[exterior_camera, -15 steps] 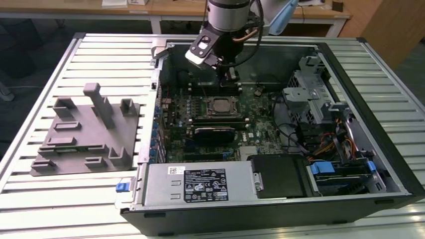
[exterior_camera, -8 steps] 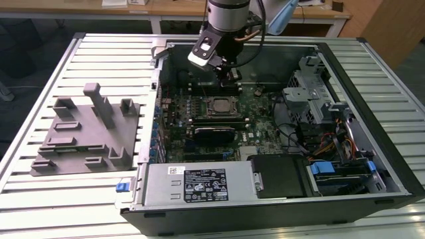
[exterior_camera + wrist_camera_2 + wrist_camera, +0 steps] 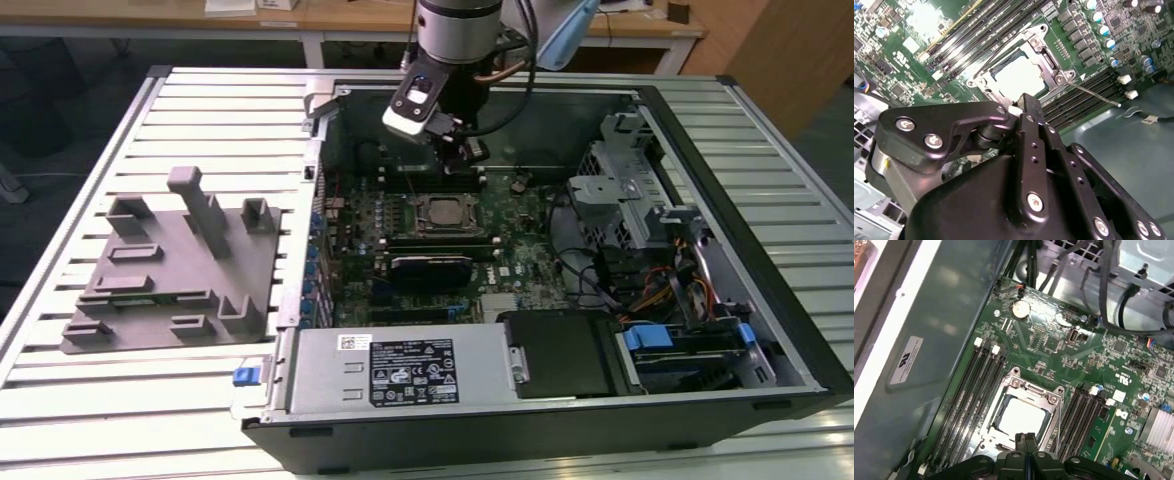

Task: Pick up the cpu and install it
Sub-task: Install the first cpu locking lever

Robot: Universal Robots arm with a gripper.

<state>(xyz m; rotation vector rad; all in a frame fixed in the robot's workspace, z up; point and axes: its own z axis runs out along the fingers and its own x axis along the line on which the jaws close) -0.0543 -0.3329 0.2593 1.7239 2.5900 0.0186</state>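
A: Exterior view first: gripper point(image 3: 462, 150) hangs inside the open case point(image 3: 747, 190), over the board point(image 3: 521, 235), just past the socket point(image 3: 441, 212). Grey fixture point(image 3: 174, 265) sits apart on the tabletop point(image 3: 80, 150).

B: Cpu?

A: Pale square lying inside the socket frame in both wrist views, cpu point(image 3: 1021, 419). Looks seated, though I can't confirm it's flat in the pocket.

B: Fingers?

A: Pressed together, nothing pinched, tips point(image 3: 1026, 107) close above the socket's edge.

B: Risks?

A: My read: the lever point(image 3: 1096, 95) lies free, so the chip isn't clamped. Any brush from the tips could skew it and bend contacts below. Drifting sideways, the tips could snag the memory slots point(image 3: 971, 390) alongside the socket.
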